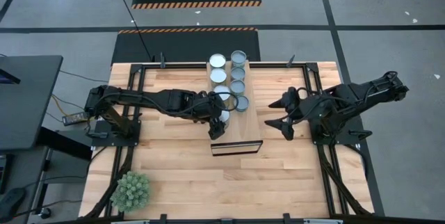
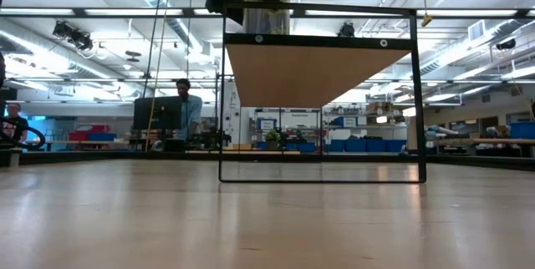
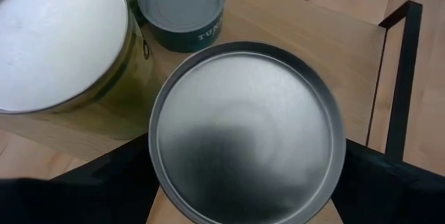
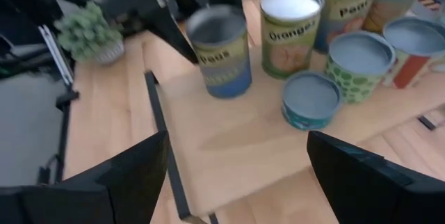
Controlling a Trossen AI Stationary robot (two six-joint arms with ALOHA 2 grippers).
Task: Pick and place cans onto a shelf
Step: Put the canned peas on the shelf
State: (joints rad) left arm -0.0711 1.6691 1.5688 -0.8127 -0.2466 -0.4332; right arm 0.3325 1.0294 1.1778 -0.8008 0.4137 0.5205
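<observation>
Left end effector (image 1: 217, 123) spread wide around blue-labelled can (image 4: 220, 50) on shelf (image 1: 245, 128), near its open end. Right end effector (image 1: 278, 113) wide open, empty, just beside shelf. Both wrist views show labels; low view shows shelf underside.

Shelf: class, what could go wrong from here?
1. The can at the left end effector stands a small gap from another can; pulling away could knock either.
2. It stands near the shelf edge; a nudge might tip it off.
Right end effector waits open beside the shelf.
</observation>
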